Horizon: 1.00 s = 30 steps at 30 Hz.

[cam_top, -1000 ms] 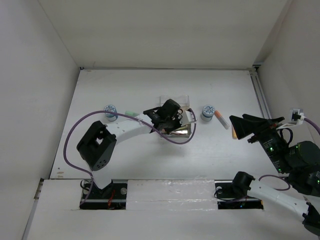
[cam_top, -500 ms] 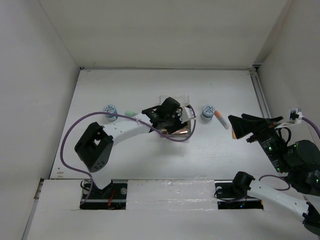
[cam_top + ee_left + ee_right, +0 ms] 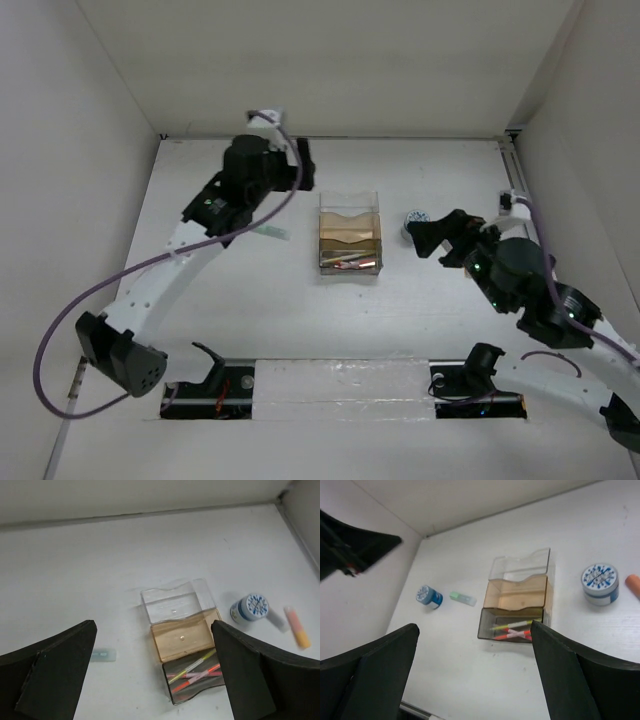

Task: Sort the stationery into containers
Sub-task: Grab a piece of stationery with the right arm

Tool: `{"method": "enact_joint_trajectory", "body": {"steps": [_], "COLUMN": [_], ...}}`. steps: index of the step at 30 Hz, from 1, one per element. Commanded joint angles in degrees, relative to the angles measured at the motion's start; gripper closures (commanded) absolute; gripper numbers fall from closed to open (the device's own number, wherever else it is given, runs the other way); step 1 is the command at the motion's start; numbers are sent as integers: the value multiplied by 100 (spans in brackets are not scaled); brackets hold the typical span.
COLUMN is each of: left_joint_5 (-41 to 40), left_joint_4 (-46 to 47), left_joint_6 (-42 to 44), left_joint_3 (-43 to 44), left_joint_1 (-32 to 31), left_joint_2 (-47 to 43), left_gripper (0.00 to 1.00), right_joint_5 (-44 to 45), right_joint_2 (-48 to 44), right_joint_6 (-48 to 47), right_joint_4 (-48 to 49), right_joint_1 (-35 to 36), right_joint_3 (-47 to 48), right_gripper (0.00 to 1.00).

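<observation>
Clear organizer (image 3: 172, 607), pens (image 3: 195, 670) in its dark end compartment, lies ahead of left fingers (image 3: 50, 675) and right fingers (image 3: 370, 675). Both pairs released, empty.

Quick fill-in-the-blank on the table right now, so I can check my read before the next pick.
The organizer has ___ compartments.
Of clear, amber and dark, only the ___ one holds pens.
The ___ marker lies between the organizer and one roll.
Both the left claw and the right claw are ___.
Missing words: three, dark, green, open.
</observation>
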Motion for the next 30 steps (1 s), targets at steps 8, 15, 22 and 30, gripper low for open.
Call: {"method": "enact_joint_trajectory", "body": {"steps": [8,15,22,30], "left_joint_5": [913,304,201,-186], "left_joint_4": [-651,-554,-772,-826], "left_joint_6": [-1852,-2027,-2027,-1860], "left_joint_3": [-1622,-1973,-2149,-2219], "left_joint_1": [1258,1258,1258,1258], "left_joint_2": [-1340,-1990,-2228,-2579], "left_gripper": [1,1,1,1], "right_joint_5": [-917,-2531,-2974,-2965], "right_joint_2": [1035,1763,2731,3249], "right_joint_6": [418,242,654,172], "right_joint_4": [230,538,696,600], "right_joint_1": [-1339,-3270,-4575,-5181], "right_joint_3": [92,-40,-487,-198], "right_gripper": [0,0,0,0]}}
